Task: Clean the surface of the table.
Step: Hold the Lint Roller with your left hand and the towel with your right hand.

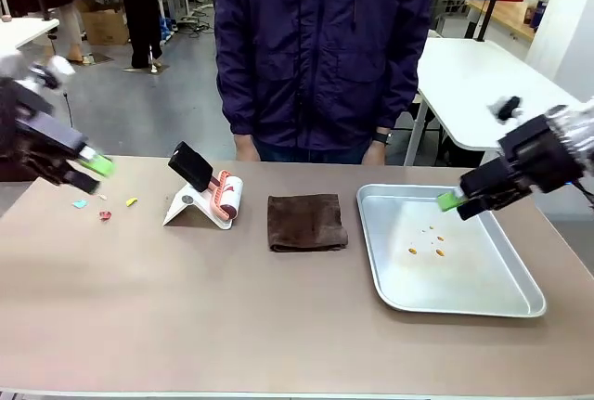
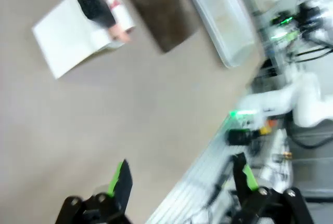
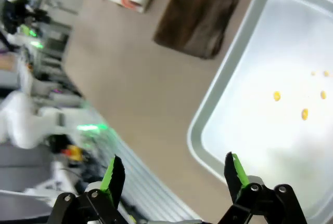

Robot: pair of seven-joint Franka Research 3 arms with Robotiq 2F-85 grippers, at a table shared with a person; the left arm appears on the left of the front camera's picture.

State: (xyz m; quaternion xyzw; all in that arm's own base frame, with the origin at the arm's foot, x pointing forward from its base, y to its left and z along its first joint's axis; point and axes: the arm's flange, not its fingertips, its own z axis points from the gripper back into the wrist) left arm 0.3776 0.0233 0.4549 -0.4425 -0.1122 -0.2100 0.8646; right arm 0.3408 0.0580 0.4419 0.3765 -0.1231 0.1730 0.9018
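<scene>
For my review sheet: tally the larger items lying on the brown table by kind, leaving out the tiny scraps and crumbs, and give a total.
Lint roller: 1
Brown cloth: 1
Metal tray: 1
Total on the table: 3

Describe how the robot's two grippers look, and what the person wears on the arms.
Both the left gripper and the right gripper are black and blocky. Each has two slim fingers tipped with bright green pads and sits on white arms. The person wears a dark navy jacket with long sleeves and a dark wristband.
</scene>
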